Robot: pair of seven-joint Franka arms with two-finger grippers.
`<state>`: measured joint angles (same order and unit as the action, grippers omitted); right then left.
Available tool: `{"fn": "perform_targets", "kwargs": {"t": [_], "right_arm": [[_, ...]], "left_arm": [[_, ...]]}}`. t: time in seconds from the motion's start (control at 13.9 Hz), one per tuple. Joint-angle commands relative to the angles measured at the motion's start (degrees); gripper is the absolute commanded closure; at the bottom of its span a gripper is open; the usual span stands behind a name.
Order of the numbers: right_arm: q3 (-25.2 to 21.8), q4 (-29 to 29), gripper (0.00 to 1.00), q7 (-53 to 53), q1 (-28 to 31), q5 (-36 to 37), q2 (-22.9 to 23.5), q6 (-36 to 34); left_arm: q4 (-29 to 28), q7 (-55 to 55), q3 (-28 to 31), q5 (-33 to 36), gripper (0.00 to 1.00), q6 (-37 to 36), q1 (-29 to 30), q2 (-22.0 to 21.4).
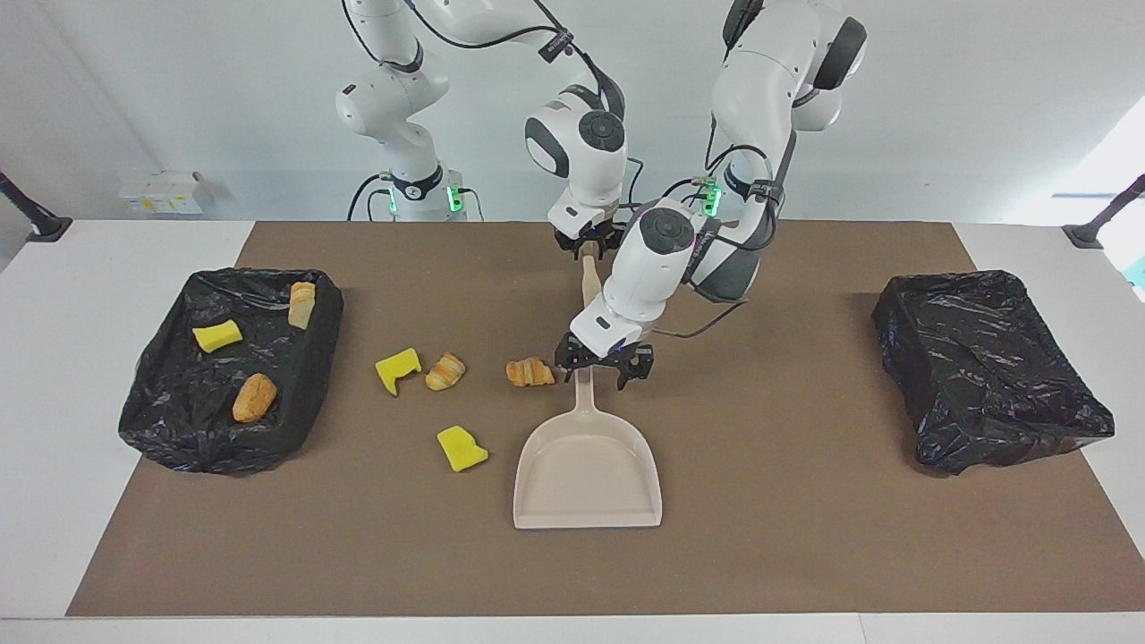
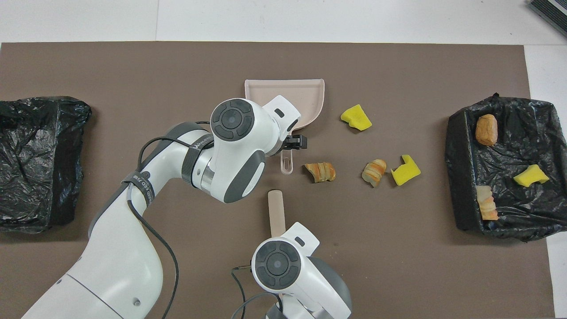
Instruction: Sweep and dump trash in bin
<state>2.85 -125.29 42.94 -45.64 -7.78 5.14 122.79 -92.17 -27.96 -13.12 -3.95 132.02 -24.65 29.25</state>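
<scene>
Trash is partly binned: three pieces lie in the bin at the mat's end, four pieces remain on the mat, while the right gripper closes on the brush and the open left gripper straddles the dustpan handle.

A brown mat covers most of the white surface. A black-lined bin sits at the left arm's end, another black-lined bin at the right arm's end. On the mat between them lies a beige dustpan, its handle pointing toward the robots. A beige brush handle shows nearer the robots than the dustpan.
</scene>
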Motion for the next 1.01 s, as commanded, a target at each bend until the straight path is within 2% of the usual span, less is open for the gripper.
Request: {"fn": "perform_targets", "kwargs": {"t": [0.0, 0.14, 0.22, 0.29, 0.36, 0.43, 0.5, 0.65, 0.79, 0.94], "right_arm": [[0.0, 0.0, 1.00, 0.0, 1.1, -1.2, -1.4, 0.0], [0.0, 0.0, 1.00, 0.0, 1.3, -1.4, -2.2, -3.2], [-0.1, -0.1, 1.00, 0.0, 1.3, -1.4, -2.4, -3.8], [-0.2, -0.1, 1.00, 0.0, 1.5, -1.4, -2.8, -5.2], [-0.2, 0.0, 1.00, -0.3, 2.7, -1.4, -3.7, -7.4], [-0.2, 0.0, 1.00, -0.4, 3.9, -1.4, -4.7, -9.4], [-0.2, 0.0, 1.00, -0.4, 4.7, -1.4, -5.4, -11.3], [-0.3, 0.0, 1.00, 0.7, 7.1, -1.4, -7.0, -15.2], [-0.5, 0.0, 1.00, 0.6, 10.6, -1.3, -8.9, -18.8], [-0.7, 0.4, 1.00, 0.4, 14.4, 0.0, -9.9, -21.5]], "left_arm": [[-0.6, -0.6, 0.7, -0.4, 0.00, 0.4, -0.8, -0.7], [-0.5, -0.8, 0.7, -0.3, 0.00, 0.1, -0.8, -0.7], [-0.6, -0.9, 0.7, -0.4, 0.18, -0.3, -1.1, -0.8], [-0.6, -0.9, 0.7, -0.4, 0.41, -1.7, -1.5, -0.9], [-0.4, -0.9, 0.7, -0.3, 0.82, -2.5, -1.4, -0.9], [-0.1, -0.8, 0.7, -0.2, 1.00, -2.4, -1.3, -0.9], [0.1, 0.0, 0.9, 0.3, 1.00, -2.5, -1.1, -0.9], [0.3, 0.5, 0.7, 5.7, 1.00, -2.8, -0.8, -1.5], [0.4, 3.0, 0.9, 6.2, 1.00, -3.7, -0.4, -1.6], [0.4, 10.8, 1.3, 6.2, 1.00, -6.1, 1.2, -3.2]]}}
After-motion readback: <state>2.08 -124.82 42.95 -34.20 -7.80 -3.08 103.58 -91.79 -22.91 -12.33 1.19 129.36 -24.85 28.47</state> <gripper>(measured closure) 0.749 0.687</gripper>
